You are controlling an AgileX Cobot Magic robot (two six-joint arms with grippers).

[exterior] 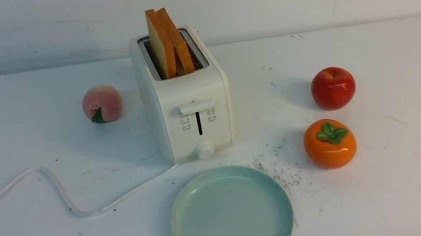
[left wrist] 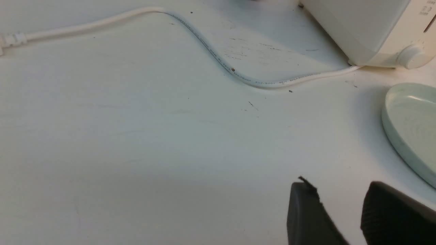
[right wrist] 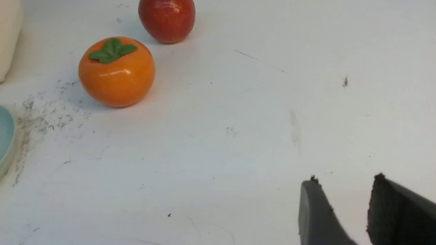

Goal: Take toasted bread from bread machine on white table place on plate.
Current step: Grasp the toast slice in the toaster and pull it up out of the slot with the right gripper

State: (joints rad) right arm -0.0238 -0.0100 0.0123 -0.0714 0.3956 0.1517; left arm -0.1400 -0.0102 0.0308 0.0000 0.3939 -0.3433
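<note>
Two slices of toasted bread (exterior: 167,42) stand upright, leaning together, in the slots of the cream-white bread machine (exterior: 186,96) at the middle of the white table (exterior: 413,170). The pale blue-green plate (exterior: 231,217) lies in front of it, with nothing on it. No arm shows in the front view. My left gripper (left wrist: 339,189) is open and empty over bare table; the plate's rim (left wrist: 407,129) and the bread machine's corner (left wrist: 368,30) show in its view. My right gripper (right wrist: 344,182) is open and empty over bare table.
A peach (exterior: 102,103) lies left of the bread machine. A red apple (exterior: 333,87) and an orange persimmon (exterior: 330,143) lie to its right, also in the right wrist view (right wrist: 116,71). The white cord (exterior: 57,188) snakes off left. Dark specks (exterior: 282,170) lie beside the plate.
</note>
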